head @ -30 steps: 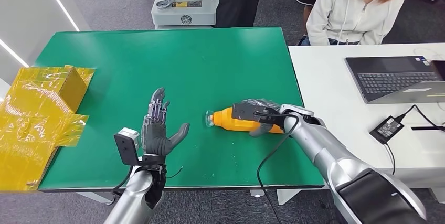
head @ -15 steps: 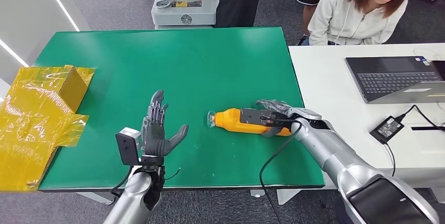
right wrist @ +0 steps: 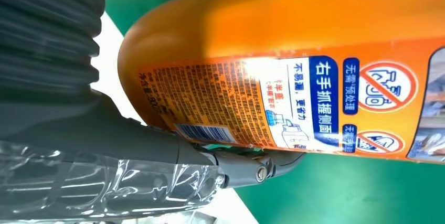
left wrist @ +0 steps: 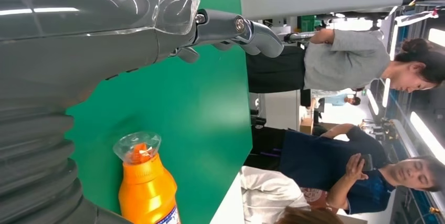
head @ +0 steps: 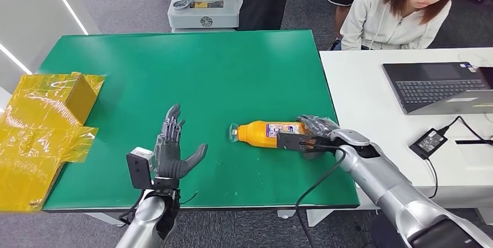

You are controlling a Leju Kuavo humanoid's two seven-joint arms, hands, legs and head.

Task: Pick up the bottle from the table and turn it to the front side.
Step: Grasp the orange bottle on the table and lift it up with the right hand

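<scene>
Near the bench's (head: 174,68) right edge, toward the front, the right hand (head: 317,132) is open at the base end of the orange bottle (head: 264,133). That bottle lies on its side on the green surface, clear cap pointing toward the left hand (head: 173,150), which hovers palm sideways by the front edge, fingers spread, holding nothing. Since a second ago, the right hand has slid toward the right edge, and the bottle has rolled: its white label now faces up.
</scene>
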